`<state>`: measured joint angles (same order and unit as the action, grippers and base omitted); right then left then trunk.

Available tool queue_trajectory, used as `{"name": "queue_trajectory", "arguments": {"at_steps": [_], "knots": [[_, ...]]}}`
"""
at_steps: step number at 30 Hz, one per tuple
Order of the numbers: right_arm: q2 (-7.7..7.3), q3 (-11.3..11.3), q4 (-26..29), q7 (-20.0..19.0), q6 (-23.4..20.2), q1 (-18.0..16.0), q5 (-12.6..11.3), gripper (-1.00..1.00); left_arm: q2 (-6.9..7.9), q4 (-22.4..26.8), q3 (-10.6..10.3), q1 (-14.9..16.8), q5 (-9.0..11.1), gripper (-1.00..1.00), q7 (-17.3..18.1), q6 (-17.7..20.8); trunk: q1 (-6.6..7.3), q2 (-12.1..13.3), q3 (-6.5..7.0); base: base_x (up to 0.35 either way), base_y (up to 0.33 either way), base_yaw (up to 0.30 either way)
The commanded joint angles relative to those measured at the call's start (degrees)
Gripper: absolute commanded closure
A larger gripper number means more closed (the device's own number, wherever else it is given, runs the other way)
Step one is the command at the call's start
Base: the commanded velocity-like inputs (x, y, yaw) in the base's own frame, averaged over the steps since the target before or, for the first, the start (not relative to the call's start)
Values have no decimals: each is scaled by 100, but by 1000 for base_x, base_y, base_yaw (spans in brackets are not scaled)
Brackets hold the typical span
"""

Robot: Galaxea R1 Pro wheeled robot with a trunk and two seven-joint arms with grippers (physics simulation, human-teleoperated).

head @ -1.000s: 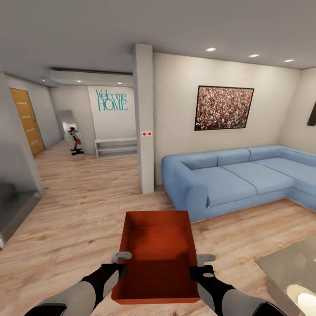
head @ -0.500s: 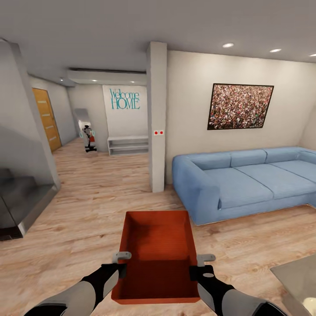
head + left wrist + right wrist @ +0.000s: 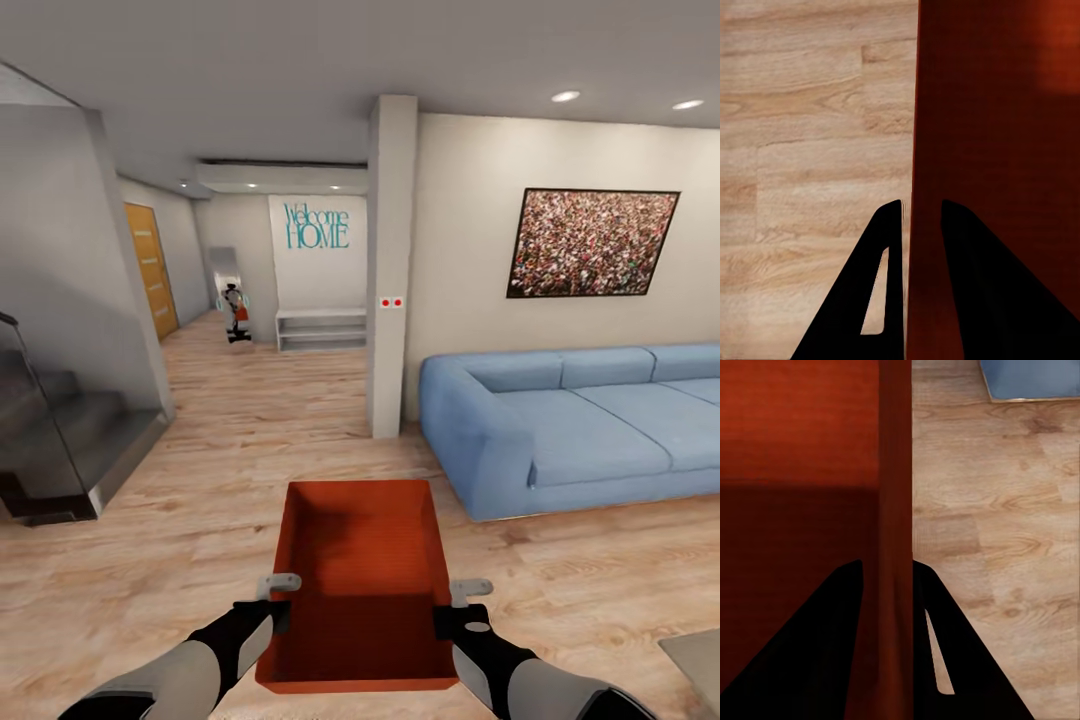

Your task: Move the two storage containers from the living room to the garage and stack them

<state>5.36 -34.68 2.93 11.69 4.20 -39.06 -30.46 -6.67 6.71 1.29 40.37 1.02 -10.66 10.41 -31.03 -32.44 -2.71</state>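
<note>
Left tool (image 3: 281, 600) clamped on the left long wall of an orange-red storage container (image 3: 362, 560), one finger inside the tub and one outside, as seen along the fingers (image 3: 886, 300) in the left wrist view, wall (image 3: 916, 150) pinched between them. Right tool (image 3: 452, 605) likewise closed over the opposite long wall, gripped the same way (image 3: 895, 645) in the right wrist view. Container held level between both arms, open side up, empty, above light wood-plank flooring (image 3: 200, 520), in front of the trunk. Ahead to the right, a blue sofa (image 3: 570, 430) against a white wall with a framed speckled picture (image 3: 593, 243). Straight ahead, a white pillar (image 3: 392, 270) bearing two red dots. Past it, a hallway with teal "Welcome HOME" lettering (image 3: 317, 227), a low white shelf (image 3: 320, 328), a wooden door (image 3: 152, 270) at left. Dark stairs (image 3: 50, 430) at far left.
</note>
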Motion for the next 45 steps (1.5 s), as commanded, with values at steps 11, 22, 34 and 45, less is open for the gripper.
{"name": "queue_trajectory", "arguments": {"at_steps": [11, 22, 34, 45], "knots": [[-17, -21, -38, 97, 36, -5, -101, 100, 66, 23, -24, 6, -111, 100, -112, 41, -2, -10, -11, 0, 0, 270], [-17, -21, -38, 97, 37, -5, -101, 100, 68, 23, -24, 4, -111, 100, -112, 41, -2, -10, -11, 0, 0, 270], [-27, -21, -38, 88, 37, -5, -105, 100, 65, 23, -24, 4, -111, 100, -112, 41, -2, -10, -11, 0, 0, 132], [-25, -21, -38, 88, 32, -5, -105, 100, 68, 23, -24, 6, -111, 100, -112, 41, -2, -10, -11, 0, 0, 1]]}}
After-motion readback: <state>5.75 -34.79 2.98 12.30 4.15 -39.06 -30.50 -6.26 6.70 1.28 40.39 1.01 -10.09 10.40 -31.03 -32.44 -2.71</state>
